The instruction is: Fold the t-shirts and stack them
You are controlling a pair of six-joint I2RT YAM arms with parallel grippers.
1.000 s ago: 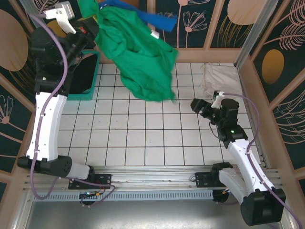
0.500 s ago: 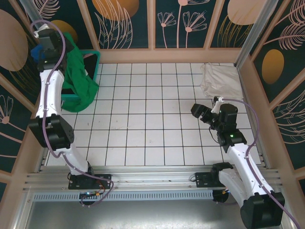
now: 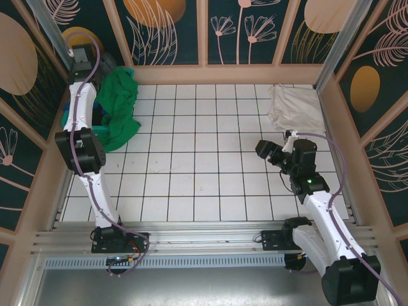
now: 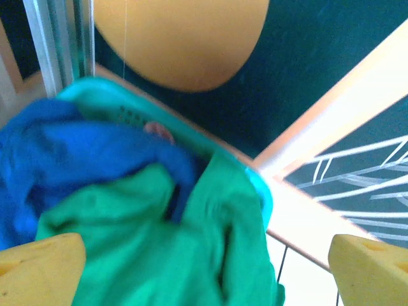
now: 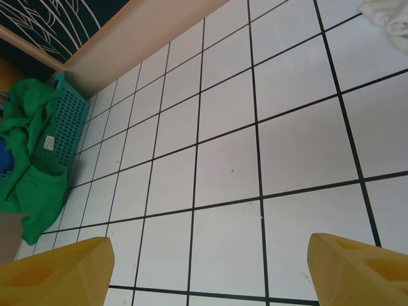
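Observation:
The bright green t-shirt (image 3: pixel 118 109) lies crumpled over the teal basket (image 5: pixel 67 120) at the table's far left. In the left wrist view the green t-shirt (image 4: pixel 172 255) sits below the royal-blue t-shirt (image 4: pixel 76 156), and hangs out over the basket's rim (image 4: pixel 258 188). My left gripper (image 4: pixel 204 274) hovers above them, open, with its yellow fingers (image 4: pixel 38 271) wide apart and holding nothing. The cream-white t-shirt (image 3: pixel 291 106) lies bunched at the far right. My right gripper (image 3: pixel 265 150) hangs open over bare tiles (image 5: pixel 207 271), to the near left of the cream t-shirt (image 5: pixel 390 16).
The white tiled table (image 3: pixel 204 166) is boxed in by wooden rails and dark patterned walls. The left arm (image 3: pixel 80 127) stretches along the left wall to the back corner. The green shirt's hem (image 5: pixel 29 191) spills out of the basket onto the tiles.
The green and blue shirts, held high over the table a second ago, now lie on the basket. My left arm swung to the back left corner and let go. The right arm barely moved.

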